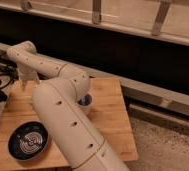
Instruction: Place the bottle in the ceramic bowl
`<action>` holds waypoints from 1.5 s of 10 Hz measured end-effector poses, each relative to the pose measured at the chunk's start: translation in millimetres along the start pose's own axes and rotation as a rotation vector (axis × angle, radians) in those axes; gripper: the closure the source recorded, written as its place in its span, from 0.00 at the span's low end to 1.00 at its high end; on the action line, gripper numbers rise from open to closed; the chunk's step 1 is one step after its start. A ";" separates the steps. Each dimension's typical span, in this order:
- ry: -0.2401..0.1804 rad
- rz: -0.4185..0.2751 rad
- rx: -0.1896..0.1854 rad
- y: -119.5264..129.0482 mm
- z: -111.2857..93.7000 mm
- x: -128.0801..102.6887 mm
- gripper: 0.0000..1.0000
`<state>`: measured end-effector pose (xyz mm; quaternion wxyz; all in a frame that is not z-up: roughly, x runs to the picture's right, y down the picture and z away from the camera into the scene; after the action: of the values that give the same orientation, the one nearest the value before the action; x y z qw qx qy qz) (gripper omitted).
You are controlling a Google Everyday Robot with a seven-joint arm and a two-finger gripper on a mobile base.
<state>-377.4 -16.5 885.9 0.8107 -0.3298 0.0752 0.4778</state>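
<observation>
Claw (24, 84): low over your wooden table (110, 117), far-left side; you cannot tell its state.
Ceramic bowl (29, 141): black, round, white-spiralled, front-left.

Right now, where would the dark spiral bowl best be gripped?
Probably by its rim, from above, on the side away from the arm: the ceramic bowl lies flat, wide and shallow on the wooden table. The end effector hangs over the table's far left corner.
</observation>
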 end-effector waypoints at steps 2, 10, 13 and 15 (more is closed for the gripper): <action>0.040 0.034 0.007 -17.8 11.2 7.7 0.35; 0.150 0.100 -0.052 -31.2 48.3 31.4 0.35; 0.141 0.082 -0.080 -19.5 46.7 30.8 0.35; 0.138 0.064 -0.087 -14.6 44.4 30.9 0.35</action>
<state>-357.5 28.1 913.3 0.7729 -0.3941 0.1206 0.4825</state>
